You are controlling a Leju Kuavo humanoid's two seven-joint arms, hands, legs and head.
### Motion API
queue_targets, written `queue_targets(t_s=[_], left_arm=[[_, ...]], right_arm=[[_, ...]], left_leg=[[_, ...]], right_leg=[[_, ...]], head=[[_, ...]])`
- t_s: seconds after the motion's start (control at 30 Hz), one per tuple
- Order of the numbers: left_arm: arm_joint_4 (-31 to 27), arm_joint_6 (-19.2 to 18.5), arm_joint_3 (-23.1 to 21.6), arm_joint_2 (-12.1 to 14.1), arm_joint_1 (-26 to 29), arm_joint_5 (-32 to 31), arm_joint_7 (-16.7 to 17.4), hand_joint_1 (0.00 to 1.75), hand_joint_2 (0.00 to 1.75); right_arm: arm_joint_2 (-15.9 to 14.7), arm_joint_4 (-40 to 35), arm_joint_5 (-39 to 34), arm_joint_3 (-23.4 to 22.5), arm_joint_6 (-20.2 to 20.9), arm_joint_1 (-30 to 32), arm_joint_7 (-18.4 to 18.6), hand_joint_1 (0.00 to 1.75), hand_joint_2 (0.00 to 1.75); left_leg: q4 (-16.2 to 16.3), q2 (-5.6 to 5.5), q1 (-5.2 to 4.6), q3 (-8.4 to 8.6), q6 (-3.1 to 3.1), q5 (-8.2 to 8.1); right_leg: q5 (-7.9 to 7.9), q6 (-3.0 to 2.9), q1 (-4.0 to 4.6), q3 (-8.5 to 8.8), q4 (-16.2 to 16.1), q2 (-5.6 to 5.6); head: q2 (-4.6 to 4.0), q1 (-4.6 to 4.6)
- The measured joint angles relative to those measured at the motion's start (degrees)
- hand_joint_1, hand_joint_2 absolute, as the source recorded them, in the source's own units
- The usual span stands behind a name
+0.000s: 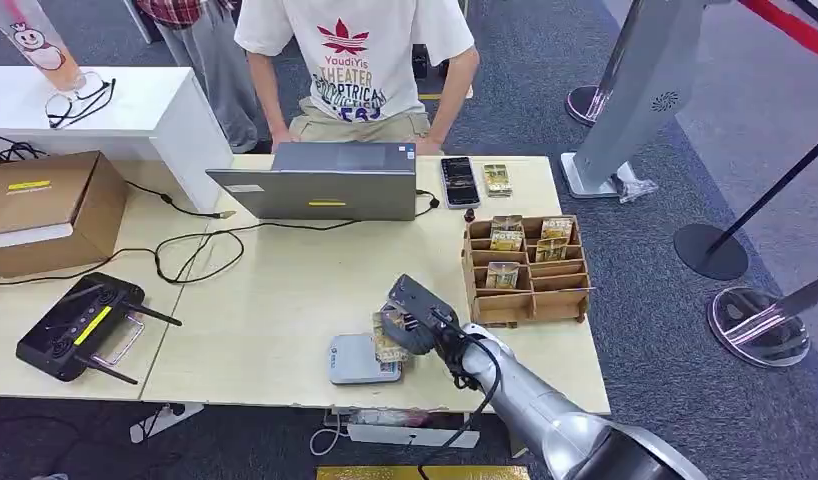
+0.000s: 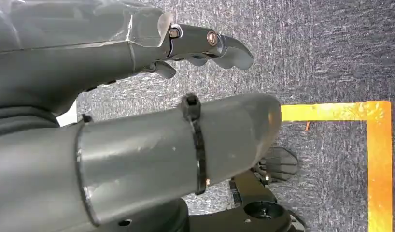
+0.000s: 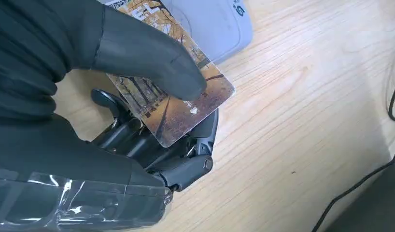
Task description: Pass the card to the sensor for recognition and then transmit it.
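Right now my right hand clamps the card, thumb pressed on its printed face and the darker fingers curled beneath it. That card shows a picture of autumn trees along a path, and I hold it over the near edge of the wooden table, right at the small grey sensor that sits by the front of the tabletop; whether card and sensor touch, I cannot tell. To the right of my hand stands a wooden rack with more cards in its compartments. Farther back sit a laptop and a phone, with a person standing behind them. My left hand hangs over grey carpet near an orange floor line, holding nothing, its fingers loosely bent.
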Motion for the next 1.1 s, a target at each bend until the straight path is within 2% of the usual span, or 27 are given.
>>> queue_targets(t_s=[0.3, 0.83, 1.1], left_arm=[[0.0, -0.2, -0.1, -0.2, -0.2, -0.1, 0.0, 0.00, 0.00], [0.0, -0.2, -0.1, -0.2, -0.3, 0.1, 0.0, 0.00, 0.00], [0.0, 1.6, -0.1, -0.8, -0.2, 0.4, -0.5, 0.00, 0.00]], right_arm=[[0.0, 0.4, 1.1, 0.0, 0.9, 0.2, 0.9, 1.75, 1.75], [0.0, 0.9, 4.0, 3.2, 3.1, -0.3, 3.0, 1.75, 1.75], [0.0, 1.3, 4.5, 4.4, 3.9, -1.1, 3.0, 1.75, 1.75]], left_leg=[[0.0, 0.00, 0.00, 0.00, 0.00, 0.00], [0.0, 0.00, 0.00, 0.00, 0.00, 0.00], [0.0, 0.00, 0.00, 0.00, 0.00, 0.00]], right_leg=[[0.00, 0.00, 0.00, 0.00, 0.0, 0.00], [0.00, 0.00, 0.00, 0.01, 0.0, 0.01], [0.01, -0.01, 0.00, 0.01, 0.0, 0.01]], head=[[0.00, 0.00], [0.00, 0.00], [0.00, 0.00]])
